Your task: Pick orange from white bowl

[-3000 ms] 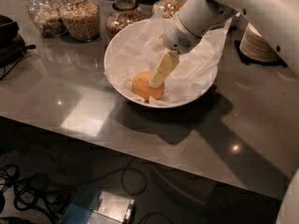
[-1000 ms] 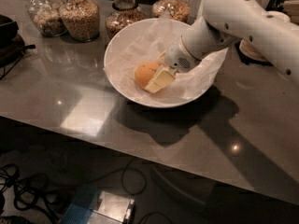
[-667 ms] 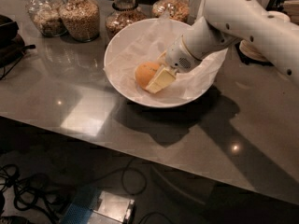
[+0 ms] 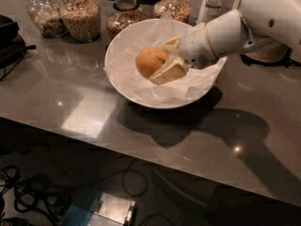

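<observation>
The orange (image 4: pixel 149 61) is inside the white bowl (image 4: pixel 123 86), which is lined with crumpled white paper and stands on the grey counter. My gripper (image 4: pixel 161 61) reaches in from the right on a white arm. Its pale fingers (image 4: pixel 171 71) sit against the right side of the orange and are closed. The orange rests on the paper lining, towards the bowl's middle. The right side of the orange is hidden behind the fingers.
Several glass jars of grains (image 4: pixel 81 15) stand in a row behind the bowl. A stack of beige plates (image 4: pixel 267 55) is at the right, partly behind the arm. A dark object (image 4: pixel 9 37) lies at the left edge. Cables and a box (image 4: pixel 113 210) are on the floor below the counter's front edge.
The gripper has closed beside the orange and pushed it slightly toward the bowl's middle. The arm's wrist has swung lower across the bowl's right rim.
</observation>
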Robot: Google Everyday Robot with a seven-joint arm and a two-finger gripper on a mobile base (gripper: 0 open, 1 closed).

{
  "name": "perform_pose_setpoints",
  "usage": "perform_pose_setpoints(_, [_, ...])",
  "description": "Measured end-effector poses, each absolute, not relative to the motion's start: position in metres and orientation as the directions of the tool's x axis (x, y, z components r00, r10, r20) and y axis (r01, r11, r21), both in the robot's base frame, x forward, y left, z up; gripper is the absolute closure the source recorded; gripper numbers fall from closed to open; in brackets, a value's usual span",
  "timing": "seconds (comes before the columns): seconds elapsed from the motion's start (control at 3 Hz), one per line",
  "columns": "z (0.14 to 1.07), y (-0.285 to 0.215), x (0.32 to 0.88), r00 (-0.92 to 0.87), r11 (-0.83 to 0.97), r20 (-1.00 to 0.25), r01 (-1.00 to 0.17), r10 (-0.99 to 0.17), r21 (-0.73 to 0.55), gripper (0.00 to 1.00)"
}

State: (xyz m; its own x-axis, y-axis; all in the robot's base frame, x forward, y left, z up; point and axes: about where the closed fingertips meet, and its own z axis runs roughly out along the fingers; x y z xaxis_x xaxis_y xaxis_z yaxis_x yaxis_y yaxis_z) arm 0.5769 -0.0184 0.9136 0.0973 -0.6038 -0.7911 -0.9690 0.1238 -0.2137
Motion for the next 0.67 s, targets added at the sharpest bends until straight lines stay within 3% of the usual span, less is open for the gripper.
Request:
perform_pose_setpoints(0.33, [0.947, -0.027, 0.534, 0.211, 0.081, -0.812, -0.95, -0.545, -0.301, 1.0])
perform_pose_setpoints(0.67, [0.966, -0.022, 0.484, 0.285, 0.038, -0.761, -0.926, -0.583, -0.376, 1.0])
